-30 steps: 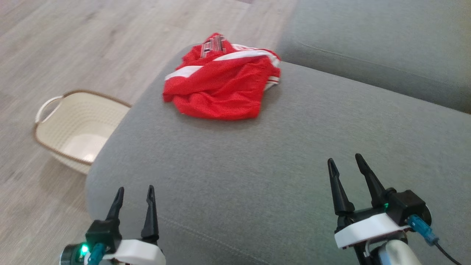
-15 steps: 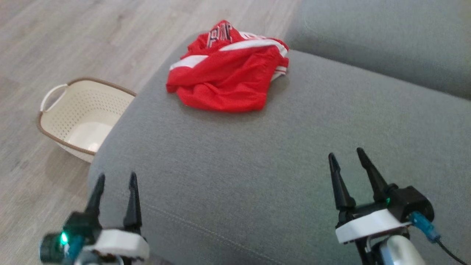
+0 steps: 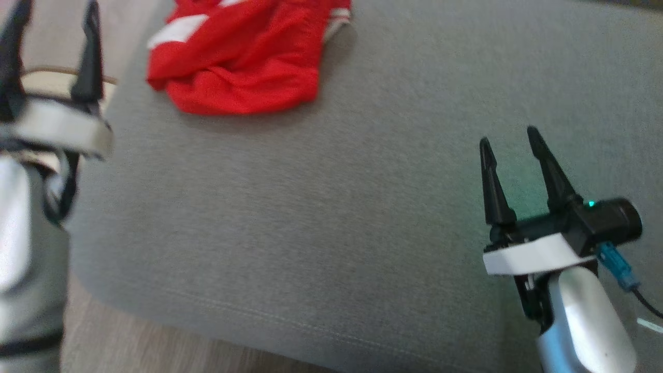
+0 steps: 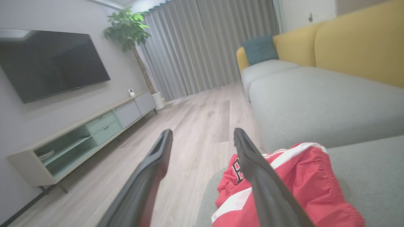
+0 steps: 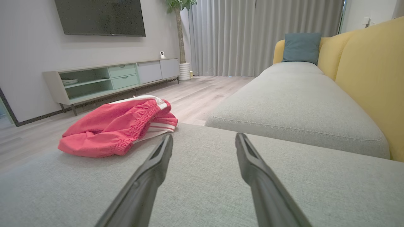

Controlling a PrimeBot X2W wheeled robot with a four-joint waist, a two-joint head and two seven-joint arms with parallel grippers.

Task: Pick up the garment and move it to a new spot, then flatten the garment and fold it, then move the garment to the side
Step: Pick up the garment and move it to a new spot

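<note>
The garment (image 3: 336, 18) is a crumpled red heap on the grey sofa cushion (image 3: 321, 207), at the head view's top left. It shows a white band, striped trim and black lettering. A gathered red fold lies over it; I cannot tell whether that is a separate piece. My left gripper (image 3: 57, 8) stands open off the cushion's left edge, left of the heap. In the left wrist view the garment (image 4: 236, 165) lies just right of the left gripper (image 4: 202, 130), partly behind one finger. My right gripper (image 3: 507, 134) is open over bare cushion. In the right wrist view the right gripper (image 5: 203, 135) points past the garment (image 5: 161, 126).
A cream basket with a brown rim (image 3: 46, 70) sits on the wood floor (image 3: 155, 352) behind my left gripper. The cushion's front edge runs along the bottom. Beyond are a second grey seat (image 5: 293, 107), a yellow backrest (image 5: 372, 78) and a TV cabinet (image 5: 94, 78).
The head camera has dipped, so the whole picture shifted. My left gripper has gone forward from the cushion's front corner to beside its left edge. The garment lies where it was.
</note>
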